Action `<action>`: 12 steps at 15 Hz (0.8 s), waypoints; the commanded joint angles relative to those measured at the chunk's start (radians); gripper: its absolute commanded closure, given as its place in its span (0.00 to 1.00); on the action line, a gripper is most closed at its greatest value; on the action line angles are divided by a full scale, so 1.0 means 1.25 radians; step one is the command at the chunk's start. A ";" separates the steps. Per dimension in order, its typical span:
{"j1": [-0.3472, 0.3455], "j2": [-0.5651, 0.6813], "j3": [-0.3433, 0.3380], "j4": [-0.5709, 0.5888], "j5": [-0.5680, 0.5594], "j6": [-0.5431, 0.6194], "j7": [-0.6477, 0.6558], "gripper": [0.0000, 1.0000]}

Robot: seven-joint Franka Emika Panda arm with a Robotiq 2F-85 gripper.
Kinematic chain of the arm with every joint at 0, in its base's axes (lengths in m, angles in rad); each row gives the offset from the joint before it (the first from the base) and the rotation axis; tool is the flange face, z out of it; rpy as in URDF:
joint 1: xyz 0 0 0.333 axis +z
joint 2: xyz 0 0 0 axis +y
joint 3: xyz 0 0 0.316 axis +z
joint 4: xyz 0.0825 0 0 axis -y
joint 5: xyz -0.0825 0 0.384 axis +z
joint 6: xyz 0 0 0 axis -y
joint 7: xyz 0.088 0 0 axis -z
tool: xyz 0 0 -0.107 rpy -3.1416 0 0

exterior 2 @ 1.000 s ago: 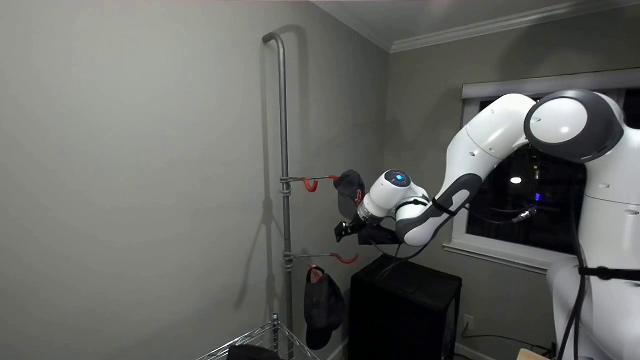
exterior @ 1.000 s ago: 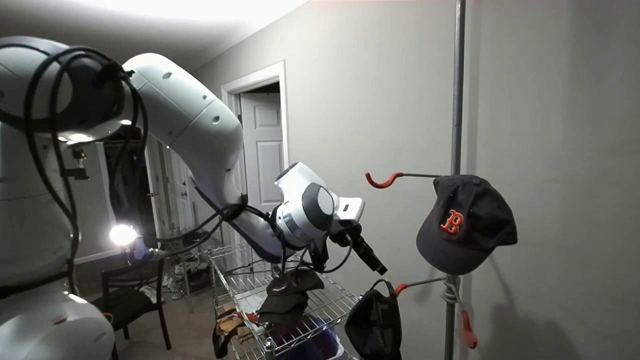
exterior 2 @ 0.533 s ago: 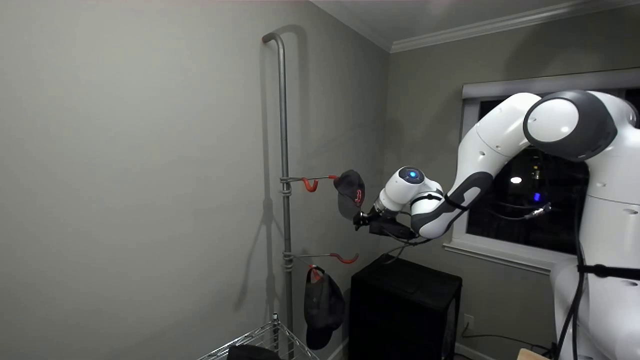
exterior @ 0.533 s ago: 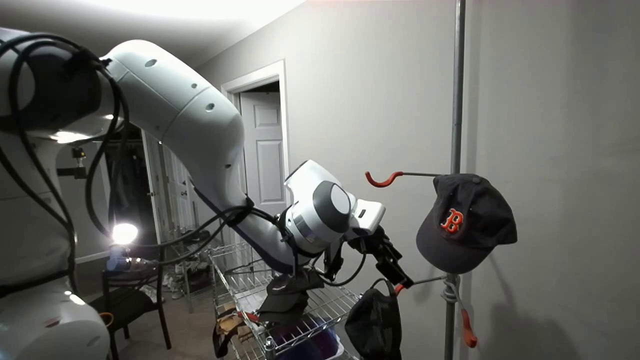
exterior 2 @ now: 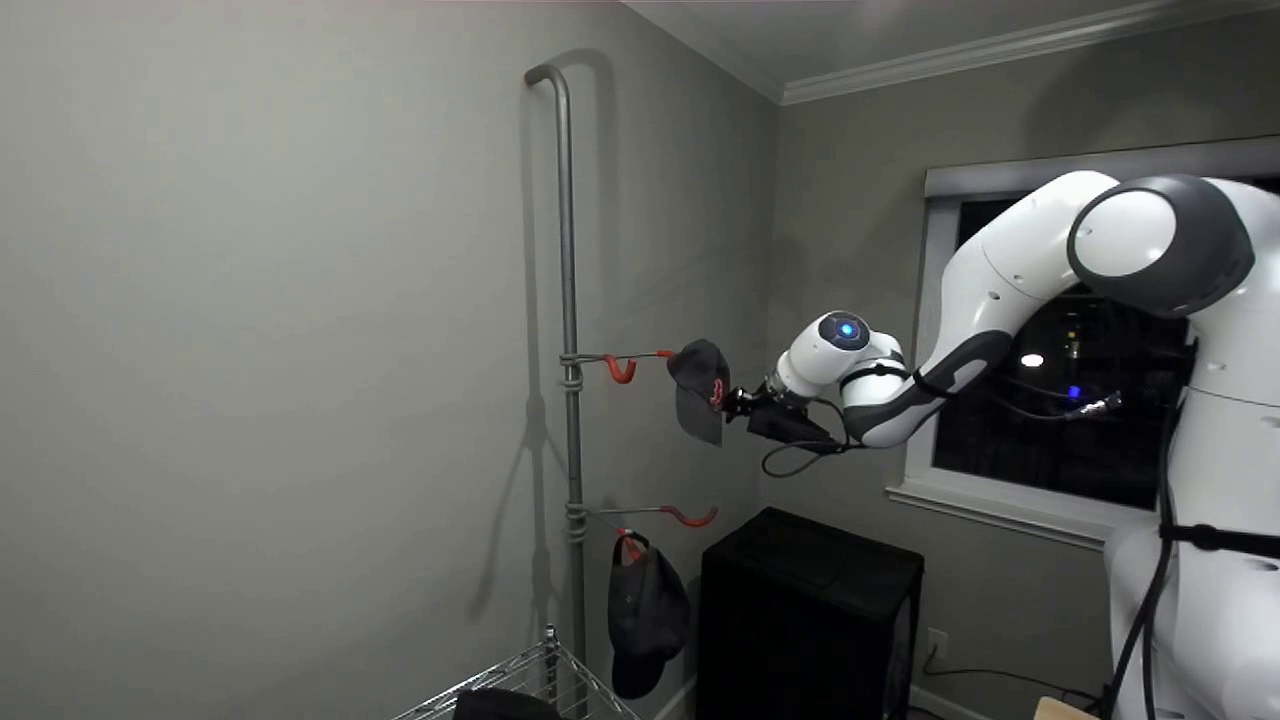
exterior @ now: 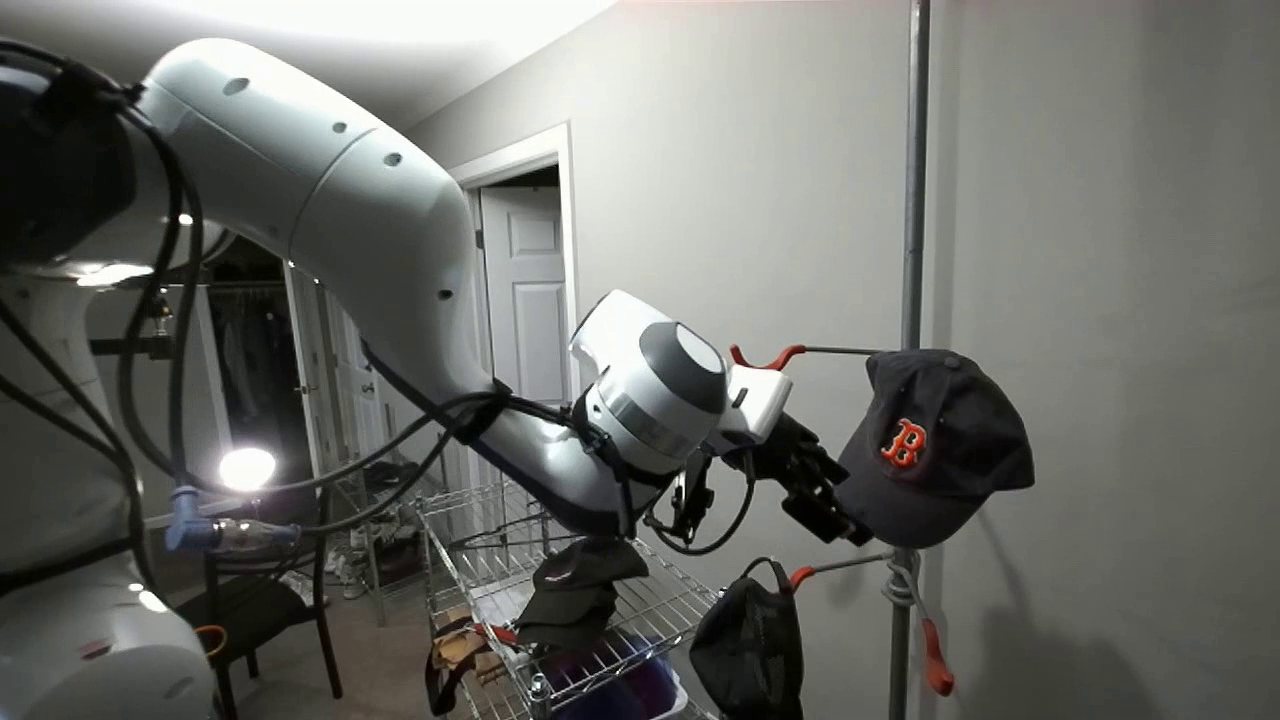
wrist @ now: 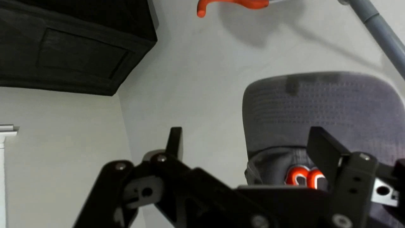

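a black metal two-fingered gripper [wrist: 246, 142] hovers with its jaws spread wide, holding nothing. just ahead, a dark cloth baseball cap [exterior: 965, 430] with an orange letter b [exterior: 905, 443] hangs from an orange-tipped wire hook [exterior 2: 665, 354]; i can't tell whether gripper and cap touch. best to square the fingers [wrist: 326, 152] to the brim [wrist: 326, 104] before any pinch, lest the cap swing. behind rises a grey metal pole [exterior: 916, 200].

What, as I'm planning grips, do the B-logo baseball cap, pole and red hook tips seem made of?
B-logo baseball cap: matte fabric, perhaps cotton; stitch rows cross its brim. Pole: probably metal, grey, softly shiny. Red hook tips: likely plastic or rubber coating, smooth, ending at grey rods.
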 commanded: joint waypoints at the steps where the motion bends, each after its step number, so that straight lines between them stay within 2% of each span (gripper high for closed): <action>1: -0.014 -0.042 -0.009 0.015 -0.047 0.030 0.046 0.00; 7: -0.013 -0.009 -0.037 0.106 -0.042 0.096 0.057 0.00; 12: -0.001 0.035 -0.042 0.171 0.004 0.115 0.045 0.00</action>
